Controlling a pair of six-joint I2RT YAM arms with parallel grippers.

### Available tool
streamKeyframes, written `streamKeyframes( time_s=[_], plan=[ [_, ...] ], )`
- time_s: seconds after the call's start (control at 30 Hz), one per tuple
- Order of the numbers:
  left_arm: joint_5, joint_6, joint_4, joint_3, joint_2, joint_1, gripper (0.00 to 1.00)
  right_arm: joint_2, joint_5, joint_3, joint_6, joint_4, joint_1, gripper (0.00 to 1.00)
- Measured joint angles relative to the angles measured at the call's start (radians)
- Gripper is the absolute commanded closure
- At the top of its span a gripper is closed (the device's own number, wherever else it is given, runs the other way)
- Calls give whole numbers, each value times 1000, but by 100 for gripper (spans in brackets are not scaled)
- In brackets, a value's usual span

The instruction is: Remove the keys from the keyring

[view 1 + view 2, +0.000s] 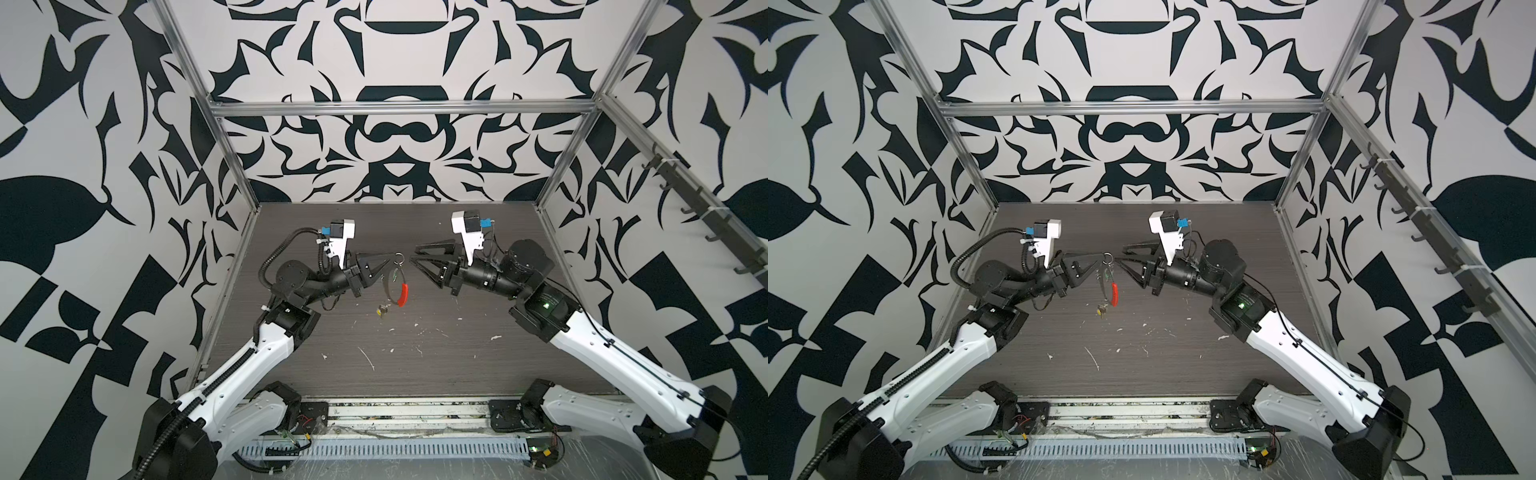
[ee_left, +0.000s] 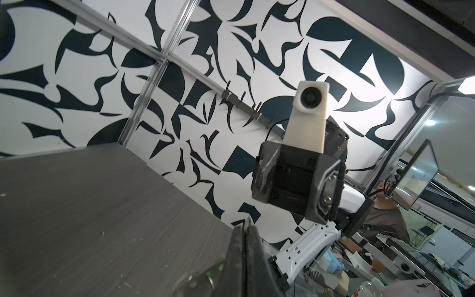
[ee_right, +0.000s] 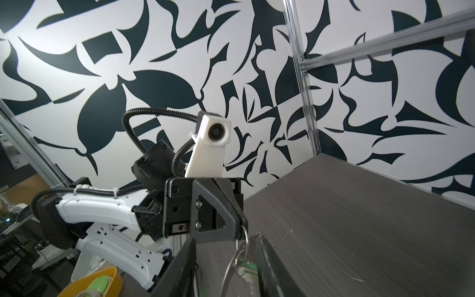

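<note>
Logging the red-sleeved keyring (image 1: 402, 296) hanging above the table (image 1: 457, 353) with the green key (image 3: 248, 267) and yellow key (image 1: 381, 309) on it, we see the left gripper (image 1: 392, 257) pinched shut on the silver ring (image 1: 399, 256) at its top and the right gripper (image 1: 413, 254) just right, fingers parted, empty.

Above the middle of the worktop (image 1: 457, 374) there is one keyring (image 1: 402, 296), a dark wire loop with one red sleeve. With it are two keys, one green key (image 1: 397, 275) and one yellow key (image 1: 381, 309). One silver split ring (image 1: 399, 256) shows plainly in both top views; whether more sit among the tags cannot be told. There are two arms, each with one wrist camera, and two grippers: the left gripper (image 1: 392, 258) and the right gripper (image 1: 413, 254).
</note>
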Motion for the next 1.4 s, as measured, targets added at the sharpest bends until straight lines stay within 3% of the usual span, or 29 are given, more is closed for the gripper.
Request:
streamKeyframes(
  time_s=[0.23, 0.57, 0.77, 0.97, 1.07, 1.17, 1.2, 1.4],
  plan=[
    [-11, -56, 145, -15, 0, 0, 100, 70, -9, -11, 87, 122, 11, 61],
    [-32, -69, 184, -41, -21, 0, 100, 109, -32, -11, 164, 225, 46, 67],
    [-49, -65, 184, -41, -36, 0, 100, 123, -40, -11, 185, 240, 61, 79],
    [-53, -61, 179, -41, -38, 0, 100, 124, -49, -11, 185, 242, 71, 100],
    [-56, -62, 175, -41, -39, 0, 100, 123, -48, -11, 179, 239, 72, 100],
    [-54, -64, 146, -41, -46, 0, 75, 117, -44, 2, 158, 188, 72, 100],
    [-53, -65, 130, -41, -53, 0, 72, 112, -43, 13, 141, 143, 72, 100],
    [-15, 10, -105, -12, -149, 0, 72, 61, -32, 130, -23, -200, 71, 100]
  ],
)
